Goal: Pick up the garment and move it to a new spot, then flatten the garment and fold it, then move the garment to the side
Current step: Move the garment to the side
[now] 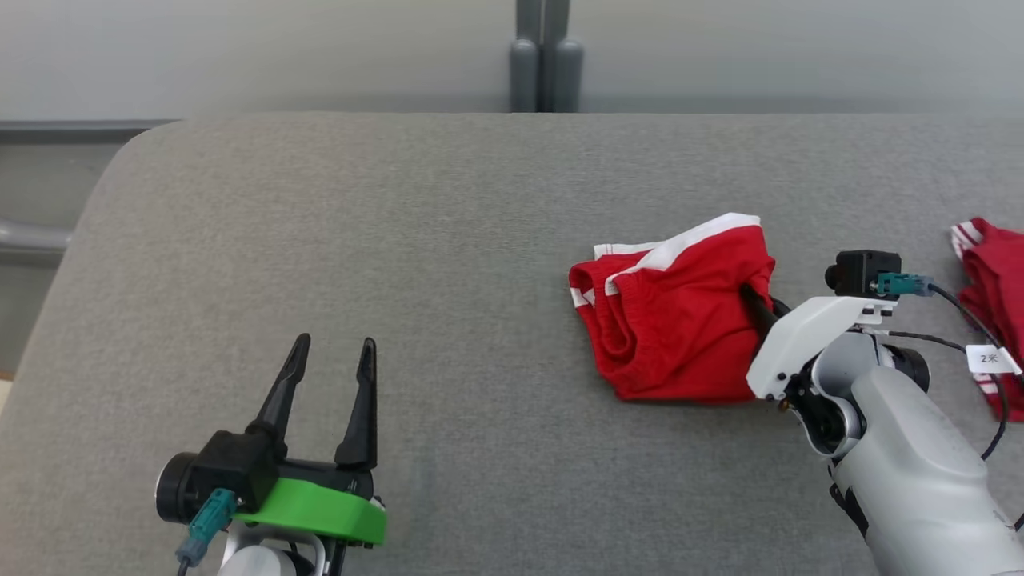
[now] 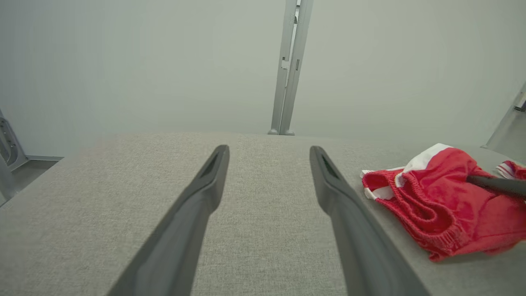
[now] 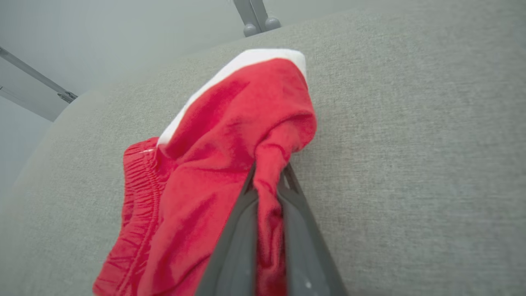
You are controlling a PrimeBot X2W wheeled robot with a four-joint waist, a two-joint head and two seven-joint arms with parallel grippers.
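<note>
Garment: red shorts with white trim, crumpled, lying on the grey padded surface, right of centre in the head view.
Right gripper: fingers pressed together, pinching a fold at the garment's right edge.
Left gripper: fingers spread wide, nothing between them, well apart from the garment.
Second red cloth: at the far right, apart from the garment.

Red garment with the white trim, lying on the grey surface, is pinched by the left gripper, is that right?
Not quite. The right gripper is the one shut on a fold of the red garment, as the right wrist view shows. The left gripper stands open over the grey surface, apart from the cloth. The rest is right.
</note>
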